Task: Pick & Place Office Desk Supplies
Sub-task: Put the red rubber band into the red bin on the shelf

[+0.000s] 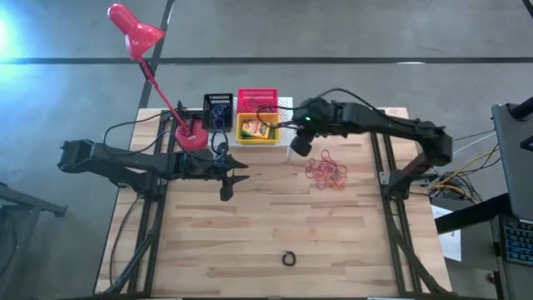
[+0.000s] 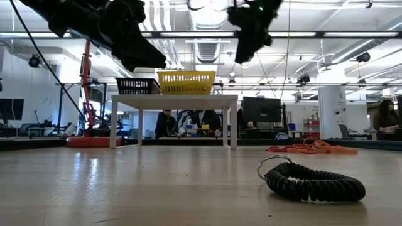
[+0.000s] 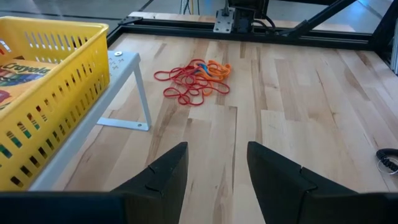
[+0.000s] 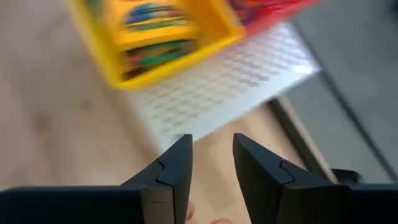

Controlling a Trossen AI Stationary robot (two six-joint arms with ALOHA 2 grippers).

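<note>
A yellow mesh basket (image 1: 258, 127) holding crayon boxes (image 4: 152, 31) stands on the white perforated stand (image 1: 286, 125) at the table's far side. A red basket (image 1: 256, 100) and a black basket (image 1: 218, 110) stand beside it. Red-orange rubber bands (image 1: 326, 171) lie in a loose pile on the wood, right of centre. A black coiled ring (image 1: 289, 258) lies near the front edge. My right gripper (image 4: 212, 140) hovers open above the stand's right end, just right of the yellow basket, with nothing between its fingers. My left gripper (image 3: 217, 149) waits open, left of centre.
A red desk lamp (image 1: 137, 33) has its base (image 1: 193, 133) at the far left, next to the black basket. Black frame rails run along the table's left and right sides. Bare wood lies between the rubber bands and the coiled ring (image 2: 314, 182).
</note>
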